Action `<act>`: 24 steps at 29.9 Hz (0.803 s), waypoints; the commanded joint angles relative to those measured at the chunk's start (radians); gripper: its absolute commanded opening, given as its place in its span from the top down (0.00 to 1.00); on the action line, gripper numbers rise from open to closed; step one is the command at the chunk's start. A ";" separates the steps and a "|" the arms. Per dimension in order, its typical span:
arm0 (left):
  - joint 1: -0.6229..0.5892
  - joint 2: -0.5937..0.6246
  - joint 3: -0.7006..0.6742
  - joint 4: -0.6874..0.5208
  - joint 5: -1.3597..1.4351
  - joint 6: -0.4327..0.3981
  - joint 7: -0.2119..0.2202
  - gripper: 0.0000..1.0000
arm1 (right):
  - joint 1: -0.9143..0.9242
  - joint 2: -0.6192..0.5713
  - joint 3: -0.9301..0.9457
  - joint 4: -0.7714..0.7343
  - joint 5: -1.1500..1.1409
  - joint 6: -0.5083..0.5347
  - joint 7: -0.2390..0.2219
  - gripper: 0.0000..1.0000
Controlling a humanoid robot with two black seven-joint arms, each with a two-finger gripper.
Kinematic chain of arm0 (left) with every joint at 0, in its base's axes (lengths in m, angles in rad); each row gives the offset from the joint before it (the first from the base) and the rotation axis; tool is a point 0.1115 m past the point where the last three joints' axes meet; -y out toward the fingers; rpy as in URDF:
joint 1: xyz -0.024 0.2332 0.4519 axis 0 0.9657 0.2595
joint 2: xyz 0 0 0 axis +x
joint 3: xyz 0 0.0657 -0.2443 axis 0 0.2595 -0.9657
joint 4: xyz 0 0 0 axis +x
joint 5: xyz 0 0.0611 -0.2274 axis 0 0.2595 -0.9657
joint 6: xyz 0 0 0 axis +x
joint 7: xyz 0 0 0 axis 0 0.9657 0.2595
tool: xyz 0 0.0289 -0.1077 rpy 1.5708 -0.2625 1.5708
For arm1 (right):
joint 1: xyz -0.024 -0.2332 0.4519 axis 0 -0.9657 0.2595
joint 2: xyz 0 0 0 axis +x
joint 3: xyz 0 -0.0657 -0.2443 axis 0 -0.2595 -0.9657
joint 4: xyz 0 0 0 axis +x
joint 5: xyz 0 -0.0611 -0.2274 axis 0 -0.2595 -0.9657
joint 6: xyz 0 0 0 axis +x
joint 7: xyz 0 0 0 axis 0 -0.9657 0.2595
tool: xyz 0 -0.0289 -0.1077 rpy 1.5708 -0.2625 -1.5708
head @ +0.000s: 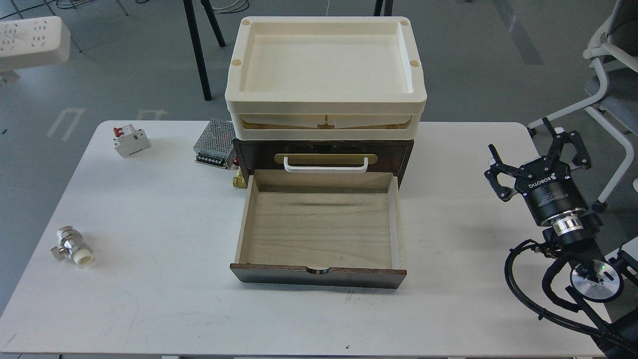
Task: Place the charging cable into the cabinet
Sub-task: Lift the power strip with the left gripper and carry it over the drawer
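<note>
The charging cable, a white power strip with rows of sockets, hangs high in the air at the far upper left, well above and to the left of the table. The end that would be held is cut off by the view's edge. My left gripper is out of view. The cabinet stands at the middle back of the table, and its light wood drawer is pulled out and empty. My right gripper is open and empty, raised over the table's right edge, far from the cable.
Cream trays sit stacked on the cabinet. A small circuit breaker and a perforated power supply box lie at the back left. A metal valve lies at the front left. A white chair stands off the right.
</note>
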 commanded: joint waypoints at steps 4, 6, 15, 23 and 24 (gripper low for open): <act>-0.012 0.079 -0.105 -0.240 -0.001 -0.078 0.000 0.98 | 0.000 0.001 0.000 0.000 0.000 0.000 0.000 0.01; -0.025 0.084 -0.114 -0.309 0.002 -0.078 0.000 0.99 | 0.000 0.000 0.000 0.000 0.000 0.000 0.000 0.01; -0.186 -0.026 -0.100 -0.463 0.068 -0.147 0.000 0.98 | 0.000 0.001 0.000 0.000 0.000 0.000 0.000 0.01; -0.202 -0.322 -0.090 -0.463 0.375 -0.251 0.000 0.97 | 0.000 0.001 -0.002 0.000 0.000 0.000 0.000 0.01; -0.199 -0.359 -0.088 -0.463 0.409 -0.261 0.000 0.97 | 0.000 0.001 -0.002 0.000 0.000 0.000 0.000 0.01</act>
